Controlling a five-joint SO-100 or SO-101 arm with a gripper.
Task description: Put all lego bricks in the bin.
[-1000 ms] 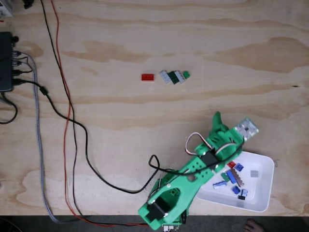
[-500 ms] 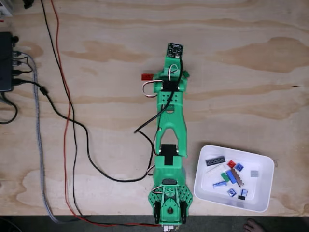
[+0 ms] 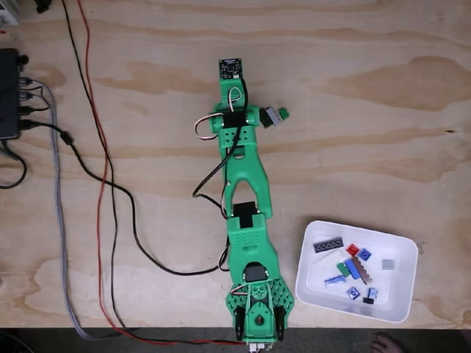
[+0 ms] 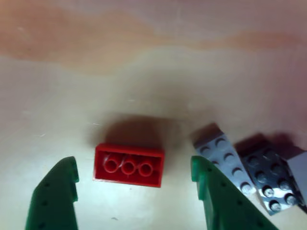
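In the other view a red lego brick [image 4: 128,164] lies upside down on the wood, its tubes showing. My gripper [image 4: 133,165] is open above it, one green finger [image 4: 53,196] to the left and the other [image 4: 218,196] to the right, neither touching it. Beside the right finger lie a grey brick [image 4: 221,154] and a darker one [image 4: 268,179]. In the fixed view the green arm [image 3: 246,176] stretches up the table and covers the red brick; a grey and a green brick [image 3: 277,115] show to its right. The white bin [image 3: 394,290] at lower right holds several bricks.
Black, red and braided cables [image 3: 103,184] run down the left side of the table from a black box [image 3: 9,92] at the left edge. The arm's base [image 3: 257,312] sits at the front edge, left of the bin.
The arm swung from over the bin out to the brick cluster, then shifted left over the red brick. A dark grey plate now lies in the bin.
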